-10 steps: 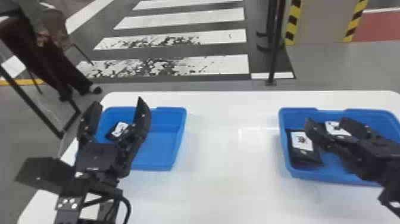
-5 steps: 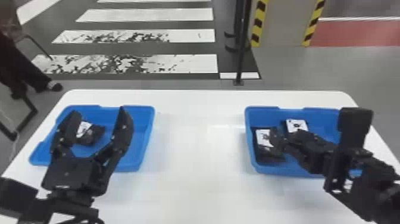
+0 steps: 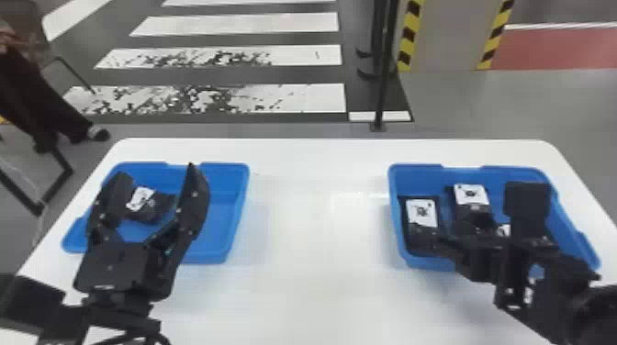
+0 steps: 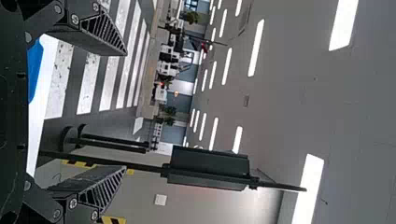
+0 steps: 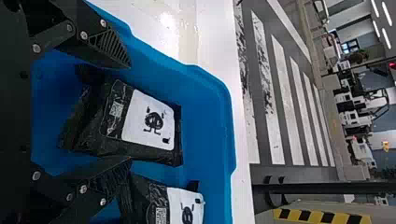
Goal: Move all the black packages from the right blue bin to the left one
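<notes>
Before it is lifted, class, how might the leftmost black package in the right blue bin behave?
The package may give or sag, as its wrapping is creased. That glossy film could slip somewhat. It seems unlikely to roll, lying broad side down in the right blue bin.

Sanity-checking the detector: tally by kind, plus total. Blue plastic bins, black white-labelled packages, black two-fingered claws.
Bins: 2 (left bin, right bin)
Packages: 3 clear (left-bin package; right-bin package and its neighbour)
Claws: 2 (left claw, right claw)
Total: 7
White patch by the right claw: maybe another package, can't tell.
</notes>
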Robot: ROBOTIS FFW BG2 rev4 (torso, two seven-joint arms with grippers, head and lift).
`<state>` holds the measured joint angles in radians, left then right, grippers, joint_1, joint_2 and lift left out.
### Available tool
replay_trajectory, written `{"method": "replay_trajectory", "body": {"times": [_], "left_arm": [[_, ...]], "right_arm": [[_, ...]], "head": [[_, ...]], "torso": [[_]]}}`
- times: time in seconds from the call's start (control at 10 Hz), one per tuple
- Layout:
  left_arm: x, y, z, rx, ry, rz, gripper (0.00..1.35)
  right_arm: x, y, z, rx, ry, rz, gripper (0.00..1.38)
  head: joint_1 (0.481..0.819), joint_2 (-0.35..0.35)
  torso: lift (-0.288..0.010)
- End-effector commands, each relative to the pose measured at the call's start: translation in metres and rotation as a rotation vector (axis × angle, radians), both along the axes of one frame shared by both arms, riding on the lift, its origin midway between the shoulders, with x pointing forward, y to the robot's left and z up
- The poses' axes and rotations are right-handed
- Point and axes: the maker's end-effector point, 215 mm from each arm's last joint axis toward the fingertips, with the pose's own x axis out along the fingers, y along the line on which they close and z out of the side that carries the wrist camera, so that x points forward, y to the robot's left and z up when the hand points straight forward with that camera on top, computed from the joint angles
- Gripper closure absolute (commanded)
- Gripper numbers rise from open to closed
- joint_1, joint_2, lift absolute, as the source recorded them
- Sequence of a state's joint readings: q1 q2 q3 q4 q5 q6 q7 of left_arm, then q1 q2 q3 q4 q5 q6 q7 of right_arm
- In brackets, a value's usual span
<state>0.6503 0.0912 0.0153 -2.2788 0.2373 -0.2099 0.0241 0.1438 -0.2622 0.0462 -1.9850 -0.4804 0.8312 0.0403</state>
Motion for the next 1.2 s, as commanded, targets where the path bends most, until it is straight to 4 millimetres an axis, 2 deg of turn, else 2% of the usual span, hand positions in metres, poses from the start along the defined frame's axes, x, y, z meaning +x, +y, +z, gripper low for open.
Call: {"method": "replay_trajectory", "body": {"times": [0.0, 0.1, 0.3, 0.5, 0.6, 0.7, 0.8, 1.0, 1.1], "left_arm": [[-0.001, 0.004, 0.000, 0.002, 0.000, 0.008, 0.21], [-0.001, 0.005, 0.001, 0.002, -0.002, 0.011, 0.21], [-0.001, 0.006, -0.002, 0.004, 0.005, 0.013, 0.21], [-0.001, 0.004, -0.001, 0.018, 0.000, 0.013, 0.21], [-0.001, 0.005, -0.002, 0.020, 0.002, 0.016, 0.21], [0.000, 0.006, -0.007, 0.019, 0.012, 0.015, 0.21], [0.000, 0.006, -0.007, 0.019, 0.012, 0.015, 0.21], [-0.001, 0.007, -0.007, 0.018, 0.011, 0.018, 0.21], [-0.001, 0.007, -0.007, 0.019, 0.011, 0.017, 0.21]], "right_arm": [[-0.001, 0.000, -0.005, -0.003, 0.010, 0.001, 0.36], [0.002, 0.000, -0.001, -0.005, 0.003, -0.001, 0.36], [0.006, -0.005, -0.008, -0.007, 0.017, -0.011, 0.38], [0.008, -0.003, -0.012, 0.003, 0.033, -0.009, 0.47], [0.006, -0.001, -0.016, 0.012, 0.053, -0.003, 0.61], [0.002, 0.003, -0.022, 0.035, 0.082, 0.004, 0.90], [0.001, 0.007, -0.026, 0.059, 0.099, 0.010, 0.94], [-0.003, 0.010, -0.027, 0.061, 0.116, 0.021, 1.13], [-0.005, 0.013, -0.029, 0.073, 0.122, 0.023, 1.13]], "head": [[0.695, 0.083], [0.695, 0.087], [0.695, 0.087], [0.695, 0.085], [0.695, 0.084], [0.695, 0.084], [0.695, 0.089], [0.695, 0.100], [0.695, 0.102]], "torso": [[-0.176], [-0.176], [-0.176], [-0.176], [-0.176], [-0.176], [-0.176], [-0.176], [-0.176]]}}
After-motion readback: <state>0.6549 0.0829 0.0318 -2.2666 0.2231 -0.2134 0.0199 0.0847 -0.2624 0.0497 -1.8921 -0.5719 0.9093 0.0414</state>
